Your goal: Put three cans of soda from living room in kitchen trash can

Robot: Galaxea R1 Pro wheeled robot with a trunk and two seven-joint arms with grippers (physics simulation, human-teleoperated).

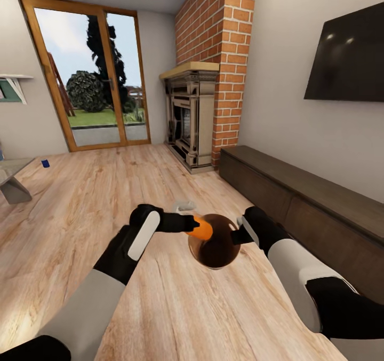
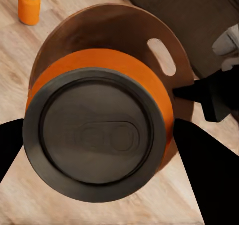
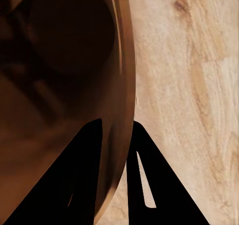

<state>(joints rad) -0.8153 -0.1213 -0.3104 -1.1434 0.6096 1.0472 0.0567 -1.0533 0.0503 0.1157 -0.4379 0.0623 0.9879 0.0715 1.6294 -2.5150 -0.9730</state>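
My left gripper [image 1: 196,225] is shut on an orange soda can [image 1: 202,228], holding it on its side over the left rim of the copper-brown trash can [image 1: 217,251]. In the left wrist view the can's dark grey top [image 2: 97,135] faces the camera with the trash can [image 2: 114,28] behind it. My right gripper [image 1: 238,236] is shut on the trash can's rim [image 3: 122,110], one finger inside and one outside. A second orange can [image 2: 29,5] stands on the wood floor beyond. The dark blue can [image 1: 45,163] stands far off on the floor at the left.
A long low dark cabinet [image 1: 309,201] runs along the right wall under the black TV [image 1: 346,56]. The brick fireplace [image 1: 192,115] stands ahead, the glass door [image 1: 90,78] to its left. A glass coffee table's corner [image 1: 10,177] shows at the left edge.
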